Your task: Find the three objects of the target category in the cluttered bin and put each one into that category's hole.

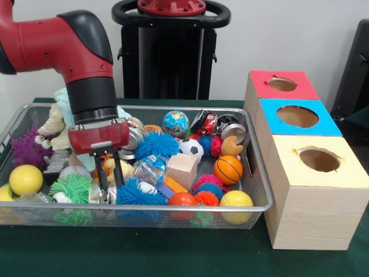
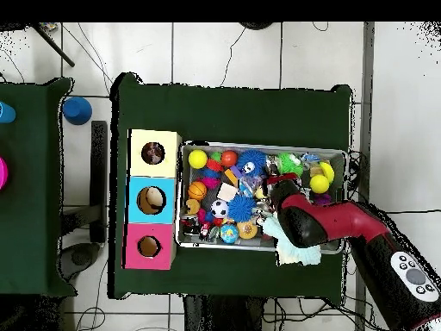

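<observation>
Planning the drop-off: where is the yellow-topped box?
In the front view the yellow-topped box stands nearest the camera, right of the wire bin, with the blue-topped box behind it.

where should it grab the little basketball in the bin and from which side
Come straight down from above: the basketball lies with its top bare, while the bin wall, a wooden block and other toys crowd its sides. Pinch across its widest middle; it looks smooth and round, so an off-centre grip would likely slip off.
</observation>
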`<state>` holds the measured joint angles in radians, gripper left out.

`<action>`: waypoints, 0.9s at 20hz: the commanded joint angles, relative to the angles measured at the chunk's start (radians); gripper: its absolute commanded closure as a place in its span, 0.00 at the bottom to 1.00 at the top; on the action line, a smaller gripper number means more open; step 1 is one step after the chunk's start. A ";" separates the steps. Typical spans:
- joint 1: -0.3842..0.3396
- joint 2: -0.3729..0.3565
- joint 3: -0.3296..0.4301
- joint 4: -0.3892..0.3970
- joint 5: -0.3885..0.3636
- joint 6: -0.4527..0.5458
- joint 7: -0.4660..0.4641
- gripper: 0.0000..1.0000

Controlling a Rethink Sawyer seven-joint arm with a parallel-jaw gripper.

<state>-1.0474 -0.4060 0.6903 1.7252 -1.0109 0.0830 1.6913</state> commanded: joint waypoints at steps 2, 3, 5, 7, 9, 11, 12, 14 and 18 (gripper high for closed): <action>0.024 -0.194 -0.109 0.113 0.053 0.167 0.024 1.00; 0.019 -0.202 -0.103 0.123 0.062 0.175 0.018 1.00; 0.010 -0.221 -0.095 0.146 0.079 0.189 0.004 1.00; 0.006 -0.243 -0.095 0.172 0.094 0.194 0.005 1.00; 0.015 -0.262 -0.108 0.186 0.096 0.190 0.014 1.00; 0.010 -0.275 -0.105 0.199 0.107 0.204 0.005 1.00; 0.010 -0.282 -0.106 0.205 0.110 0.206 0.004 1.00; -0.002 -0.298 -0.097 0.220 0.124 0.224 -0.010 1.00; -0.019 -0.307 -0.078 0.228 0.142 0.250 -0.040 1.00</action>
<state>-1.0428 -0.6669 0.6405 1.9051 -0.9050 0.1844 1.6913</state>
